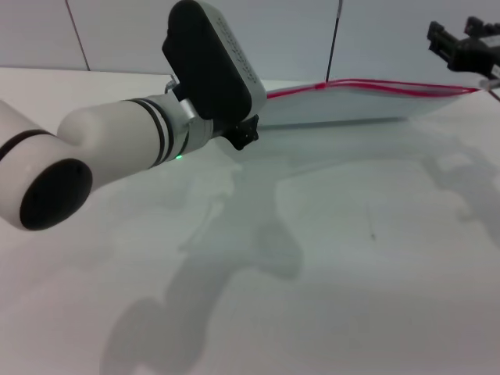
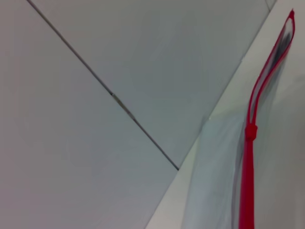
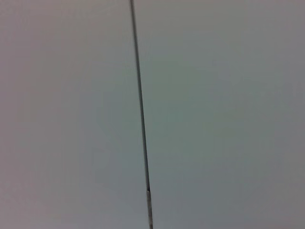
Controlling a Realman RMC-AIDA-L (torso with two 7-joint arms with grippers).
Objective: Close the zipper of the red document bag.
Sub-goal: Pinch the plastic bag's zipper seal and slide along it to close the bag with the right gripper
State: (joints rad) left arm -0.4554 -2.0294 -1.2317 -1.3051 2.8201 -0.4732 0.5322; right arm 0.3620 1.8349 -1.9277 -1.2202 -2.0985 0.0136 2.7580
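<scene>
The red document bag (image 1: 344,105) lies with its left end lifted at the far side of the white table, translucent and pale. Its zipper (image 1: 375,84) runs as a bright red strip along the far long edge. In the left wrist view the zipper (image 2: 246,191) is one solid strip up to the slider (image 2: 250,131). Past the slider it splits into two thin red lines that reach the far corner. My left gripper (image 1: 248,131) is at the bag's left end, hidden behind its black wrist housing. My right gripper (image 1: 467,48) hangs above the bag's right end.
A pale panelled wall (image 1: 117,35) with dark seams rises just behind the table's far edge. The right wrist view shows only the wall (image 3: 214,114) and one seam. Arm shadows fall across the white tabletop (image 1: 351,258) in front of the bag.
</scene>
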